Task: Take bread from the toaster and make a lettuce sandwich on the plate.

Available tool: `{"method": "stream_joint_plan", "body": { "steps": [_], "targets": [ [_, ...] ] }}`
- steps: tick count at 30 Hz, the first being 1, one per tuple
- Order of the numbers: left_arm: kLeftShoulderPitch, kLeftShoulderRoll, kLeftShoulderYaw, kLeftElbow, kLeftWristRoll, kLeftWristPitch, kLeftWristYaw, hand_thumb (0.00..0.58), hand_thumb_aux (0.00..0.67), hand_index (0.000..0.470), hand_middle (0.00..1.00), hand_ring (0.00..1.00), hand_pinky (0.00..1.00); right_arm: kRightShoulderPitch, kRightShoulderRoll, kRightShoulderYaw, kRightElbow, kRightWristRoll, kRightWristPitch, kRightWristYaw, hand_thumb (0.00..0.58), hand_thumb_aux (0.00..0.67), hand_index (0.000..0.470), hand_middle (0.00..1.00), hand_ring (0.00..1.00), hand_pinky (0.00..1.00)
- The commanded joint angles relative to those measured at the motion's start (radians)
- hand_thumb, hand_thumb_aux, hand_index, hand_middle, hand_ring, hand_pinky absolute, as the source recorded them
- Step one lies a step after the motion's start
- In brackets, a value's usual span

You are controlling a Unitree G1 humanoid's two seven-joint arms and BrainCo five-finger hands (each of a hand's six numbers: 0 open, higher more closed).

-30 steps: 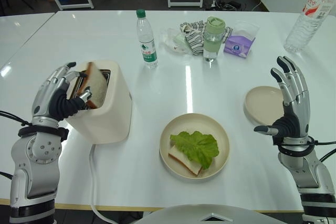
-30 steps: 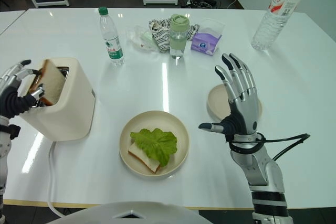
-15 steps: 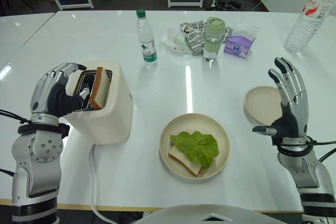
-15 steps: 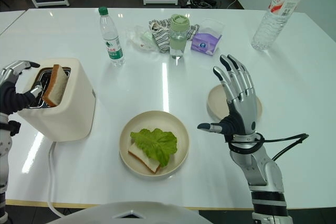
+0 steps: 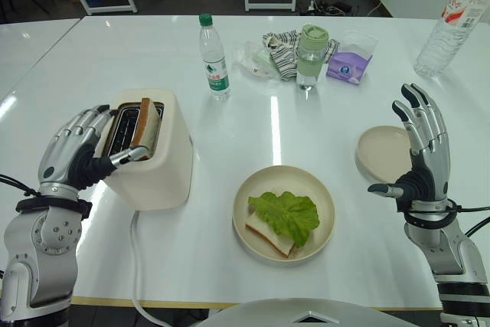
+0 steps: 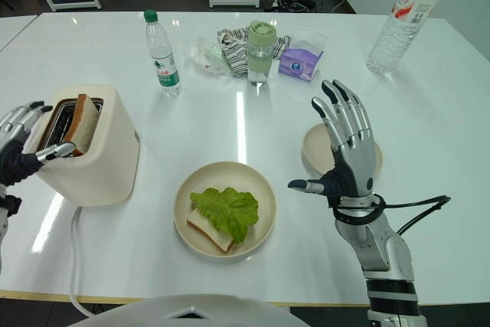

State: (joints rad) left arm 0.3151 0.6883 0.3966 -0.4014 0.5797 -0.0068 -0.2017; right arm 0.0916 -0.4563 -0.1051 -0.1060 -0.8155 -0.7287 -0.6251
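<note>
1. Left hand (image 5: 70, 155) open beside the toaster (image 5: 157, 170), thumb perhaps touching the bread slice (image 5: 145, 122) standing in its slot.
2. Right hand (image 5: 423, 160) upright, fingers spread, empty.
3. Plate (image 5: 325, 195) holds lettuce (image 5: 288, 214) over bread.

The water bottle's (image 5: 213, 57) label print is too small to read.

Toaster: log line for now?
left hand open at toaster | bread slice in slot | right hand open | plate: lettuce on lower slice

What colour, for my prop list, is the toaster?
The toaster is plain cream, clearest in the left eye view.
</note>
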Motion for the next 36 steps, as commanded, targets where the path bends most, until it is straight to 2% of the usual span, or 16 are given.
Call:
{"method": "stream_joint_plan", "body": {
  "steps": [1, 12, 13, 14, 15, 21, 36],
  "targets": [
    [0.019, 0.008, -0.035, -0.017, 0.04, -0.013, -0.017, 0.0, 0.0, 0.0, 0.0, 0.0, 0.0, -0.004, -0.004, 0.007, 0.009, -0.02, 0.005, -0.001, 0.0, 0.0, 0.0, 0.0, 0.0, 0.0],
    [-0.041, 0.005, -0.086, 0.029, 0.092, 0.006, -0.008, 0.0, 0.0, 0.0, 0.0, 0.0, 0.0, 0.009, 0.003, 0.008, -0.004, -0.033, 0.016, -0.01, 0.0, 0.0, 0.0, 0.0, 0.0, 0.0],
    [-0.045, 0.007, -0.09, 0.039, 0.1, 0.01, -0.005, 0.187, 0.118, 0.083, 0.0, 0.0, 0.0, 0.01, 0.002, 0.007, -0.004, -0.033, 0.016, -0.011, 0.0, 0.0, 0.0, 0.0, 0.0, 0.0],
    [-0.049, 0.009, -0.094, 0.05, 0.11, 0.014, -0.001, 0.494, 0.413, 0.289, 0.0, 0.0, 0.0, 0.011, 0.002, 0.007, -0.004, -0.033, 0.016, -0.012, 0.0, 0.0, 0.0, 0.0, 0.0, 0.0],
    [-0.053, 0.01, -0.097, 0.059, 0.116, 0.017, 0.001, 0.58, 0.67, 0.47, 0.0, 0.0, 0.0, 0.013, 0.002, 0.007, -0.003, -0.033, 0.016, -0.013, 0.0, 0.0, 0.0, 0.0, 0.0, 0.0],
    [-0.095, -0.004, -0.112, 0.095, 0.073, 0.022, -0.013, 0.58, 0.67, 0.47, 0.0, 0.0, 0.0, 0.039, 0.002, -0.006, -0.021, -0.03, 0.023, -0.017, 0.0, 0.0, 0.0, 0.0, 0.0, 0.0],
    [-0.143, -0.06, -0.085, 0.02, -0.056, 0.053, 0.006, 0.58, 0.67, 0.47, 0.0, 0.0, 0.0, 0.04, -0.005, -0.005, -0.015, -0.027, 0.021, -0.021, 0.0, 0.0, 0.0, 0.0, 0.0, 0.0]
  ]
}}
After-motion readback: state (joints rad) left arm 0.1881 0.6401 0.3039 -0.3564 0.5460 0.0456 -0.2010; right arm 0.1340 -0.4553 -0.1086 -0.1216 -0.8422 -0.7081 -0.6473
